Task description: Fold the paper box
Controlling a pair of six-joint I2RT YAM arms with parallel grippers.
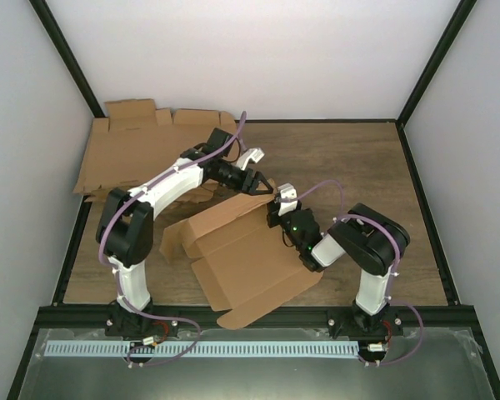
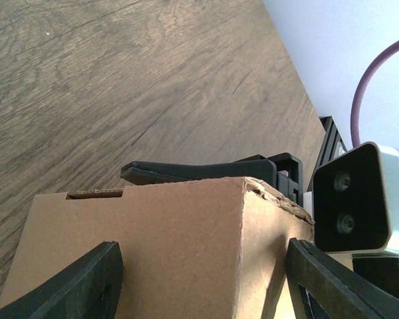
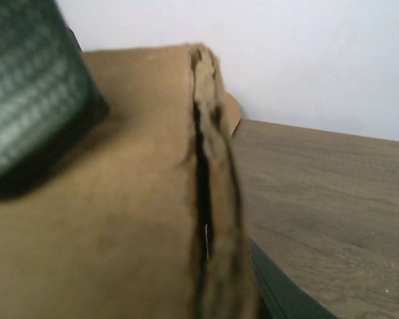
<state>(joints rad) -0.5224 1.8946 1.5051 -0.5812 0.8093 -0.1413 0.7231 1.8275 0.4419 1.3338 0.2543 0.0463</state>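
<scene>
The paper box (image 1: 242, 250) is a brown cardboard piece lying mid-table, partly folded, with its far wall raised and flaps spread toward the near edge. My left gripper (image 1: 262, 185) is open at the box's far right corner. In the left wrist view the gripper (image 2: 203, 251) has that corner (image 2: 186, 246) between its spread fingers (image 2: 80, 282), without clamping it. My right gripper (image 1: 277, 208) is opening around the doubled-over wall edge. In the right wrist view the gripper (image 3: 186, 199) has the folded edge (image 3: 209, 219) filling the gap between the jaws.
A pile of flat brown cardboard blanks (image 1: 133, 150) lies at the back left, partly under the left arm. Black frame posts (image 1: 425, 75) stand at the back corners. Bare wooden table (image 1: 358, 158) lies to the right of the box.
</scene>
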